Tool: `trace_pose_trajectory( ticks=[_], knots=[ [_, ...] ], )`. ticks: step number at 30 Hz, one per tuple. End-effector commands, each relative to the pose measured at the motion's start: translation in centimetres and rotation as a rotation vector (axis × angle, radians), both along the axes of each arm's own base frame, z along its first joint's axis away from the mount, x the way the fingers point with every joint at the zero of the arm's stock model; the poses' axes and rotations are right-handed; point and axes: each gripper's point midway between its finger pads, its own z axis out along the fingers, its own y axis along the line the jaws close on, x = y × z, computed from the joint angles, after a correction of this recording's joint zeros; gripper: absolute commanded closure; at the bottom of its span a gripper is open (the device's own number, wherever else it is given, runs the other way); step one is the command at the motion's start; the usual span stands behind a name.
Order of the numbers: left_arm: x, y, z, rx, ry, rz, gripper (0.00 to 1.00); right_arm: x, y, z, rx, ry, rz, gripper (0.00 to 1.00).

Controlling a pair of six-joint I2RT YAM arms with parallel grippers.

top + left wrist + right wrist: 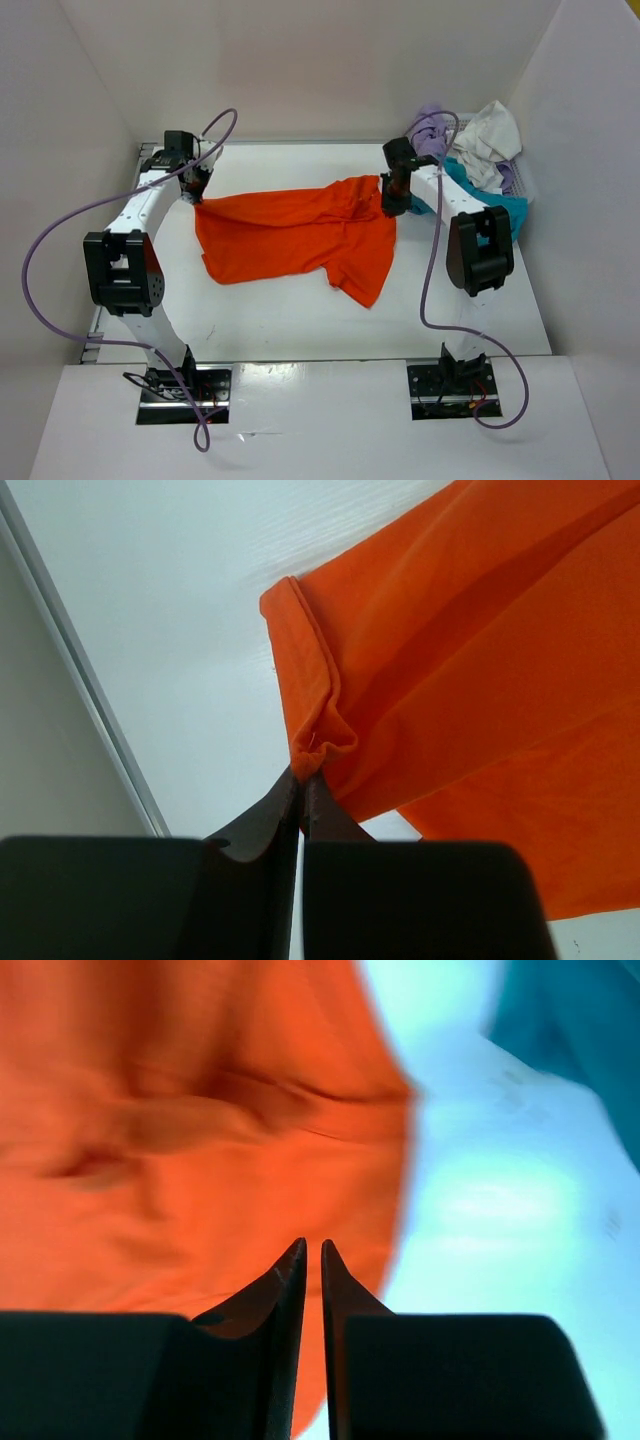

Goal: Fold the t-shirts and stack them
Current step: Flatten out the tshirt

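Note:
An orange t-shirt lies spread and rumpled across the middle of the table. My left gripper is shut on its far-left hemmed corner; the left wrist view shows the bunched hem pinched at the tips of that gripper. My right gripper hovers over the shirt's right edge. Its jaws stand a narrow slit apart with nothing between them, and orange cloth lies blurred below. At the back right are piled the teal-blue, lavender and off-white t-shirts.
A white mesh basket sits under the pile at the back right corner. White walls close in the table on the left, back and right. Purple cables loop off both arms. Teal cloth shows at the right wrist view's upper right.

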Motion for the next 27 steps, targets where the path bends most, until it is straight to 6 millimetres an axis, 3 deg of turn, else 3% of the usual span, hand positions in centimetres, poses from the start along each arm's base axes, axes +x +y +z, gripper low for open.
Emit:
trace_pose_trajectory(
  ticks=[1,3,4,8,13,17,27],
  knots=[
    [-0.4,-0.4,1.5,-0.037,-0.045,0.015,1.00,-0.4,-1.8,0.3,-0.088,-0.058,-0.046,0.83],
    [-0.4,-0.4,1.5,-0.037,-0.045,0.015,1.00,-0.2,-1.8,-0.2,-0.098,-0.056,-0.030,0.71],
    [-0.4,-0.4,1.5,-0.037,-0.045,0.015,1.00,0.3,-1.7,-0.4,-0.099,-0.068,-0.021,0.56],
    [-0.4,-0.4,1.5,-0.037,-0.045,0.015,1.00,1.4,-1.4,-0.8,-0.107,-0.086,0.001,0.45],
    [-0.6,-0.4,1.1,-0.037,-0.036,0.015,1.00,2.7,-0.3,-1.4,-0.103,-0.108,0.073,0.42],
    [-0.6,-0.4,1.1,-0.043,-0.037,0.022,1.00,3.0,1.9,-2.3,-0.033,-0.104,0.163,0.39],
    [-0.8,-0.4,0.8,-0.043,-0.028,0.022,1.00,5.2,3.1,-2.8,-0.082,-0.167,0.178,0.39]
  ],
)
